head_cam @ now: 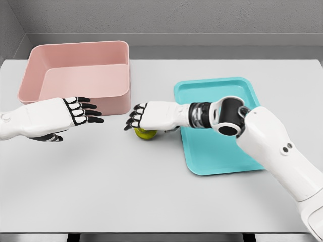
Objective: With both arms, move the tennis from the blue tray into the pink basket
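Observation:
A yellow-green tennis ball (146,133) shows under the palm of my right hand (139,120), whose fingers curl down over it. Ball and hand are over the grey table (151,191), left of the blue tray (222,151) and just right of the pink basket (75,75). Most of the ball is hidden by the hand. My left hand (87,112) hovers in front of the basket's near wall, fingers spread and pointing right toward the ball, holding nothing. A gap of bare table separates the two hands.
The basket stands at the table's back left with tall walls. The shallow tray lies right of centre, partly covered by my right forearm (272,146). A grey wall runs behind the table.

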`<state>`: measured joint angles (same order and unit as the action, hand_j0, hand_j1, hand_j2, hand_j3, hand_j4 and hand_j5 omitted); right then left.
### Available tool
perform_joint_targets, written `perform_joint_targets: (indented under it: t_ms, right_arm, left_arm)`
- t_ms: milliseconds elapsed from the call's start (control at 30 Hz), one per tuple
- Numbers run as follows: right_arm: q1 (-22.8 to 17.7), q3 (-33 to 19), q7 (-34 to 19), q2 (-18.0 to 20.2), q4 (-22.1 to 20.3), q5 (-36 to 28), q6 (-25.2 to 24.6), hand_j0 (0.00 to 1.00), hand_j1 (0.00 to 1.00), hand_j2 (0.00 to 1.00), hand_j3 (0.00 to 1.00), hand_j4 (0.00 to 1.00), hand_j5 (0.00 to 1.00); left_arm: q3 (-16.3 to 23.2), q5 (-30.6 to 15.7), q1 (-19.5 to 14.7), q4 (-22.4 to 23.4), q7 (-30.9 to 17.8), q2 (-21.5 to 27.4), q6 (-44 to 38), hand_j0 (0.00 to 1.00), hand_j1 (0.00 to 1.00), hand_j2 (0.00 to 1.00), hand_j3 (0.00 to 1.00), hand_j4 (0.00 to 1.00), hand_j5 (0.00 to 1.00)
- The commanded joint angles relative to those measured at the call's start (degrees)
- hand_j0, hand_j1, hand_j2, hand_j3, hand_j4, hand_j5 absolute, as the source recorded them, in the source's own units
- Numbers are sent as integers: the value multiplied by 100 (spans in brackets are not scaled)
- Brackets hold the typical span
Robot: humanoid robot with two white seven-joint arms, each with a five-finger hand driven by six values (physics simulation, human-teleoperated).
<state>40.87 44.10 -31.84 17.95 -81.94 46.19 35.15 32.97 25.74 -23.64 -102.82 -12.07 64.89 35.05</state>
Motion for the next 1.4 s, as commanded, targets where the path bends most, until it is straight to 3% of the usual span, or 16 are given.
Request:
perform_joint_targets:
  t_ms: [0, 133, 300, 433, 600, 700, 767, 900, 1000, 1367]
  right_arm:
    - [0, -51, 3, 77, -279, -49, -15, 99, 99, 99, 99, 99, 99]
    - [0, -385, 3, 341, -402, -66, -15, 99, 99, 99, 99, 99, 99]
    - [-140, -1342, 20, 938, -1061, -128, -15, 99, 99, 99, 99, 99, 99]
    - [-703, -2731, 47, 1264, -1070, -646, -15, 99, 99, 99, 99, 99, 99]
    - [-1538, -3927, 82, 1343, -1044, -1340, -15, 99, 99, 99, 99, 99, 99]
    - [-2241, -4612, 90, 1352, -965, -1630, -15, 99, 99, 99, 99, 99, 99]
    - [-2487, -4920, 82, 1360, -806, -1877, -15, 99, 99, 99, 99, 99, 99]
    - [-2733, -5289, 90, 1361, -464, -1886, -15, 99, 99, 99, 99, 99, 99]
    - [-2777, -5289, 82, 1361, -464, -1886, -15, 99, 99, 99, 99, 99, 99]
    - [-2786, -5263, 82, 1361, -446, -1877, -15, 100, 100, 100, 100, 100, 100]
  left_arm:
    - [-2, -34, 0, -1, 3, -3, -5, 100, 100, 100, 100, 100, 100]
    - [-2, -17, -18, 16, 3, -73, -5, 100, 100, 100, 100, 100, 100]
    - [-2, -17, -18, 25, 3, -82, -5, 100, 100, 100, 100, 100, 100]
    - [7, 273, -18, 25, 3, -442, -5, 100, 100, 100, 100, 100, 100]
    - [16, 1046, -79, 42, 3, -1303, -5, 100, 100, 100, 100, 100, 100]
    - [728, 1214, -562, 157, -85, -1664, -5, 100, 100, 100, 100, 100, 100]
    - [974, 1205, -756, 253, -146, -1769, -5, 100, 100, 100, 100, 100, 100]
    - [1369, 1196, -1107, 359, -146, -1787, -5, 100, 100, 100, 100, 100, 100]
    - [1501, 1170, -1274, 394, -146, -1919, -5, 100, 100, 100, 100, 100, 100]
    - [1923, 695, -1784, 1422, -146, -2464, -5, 100, 100, 100, 100, 100, 100]
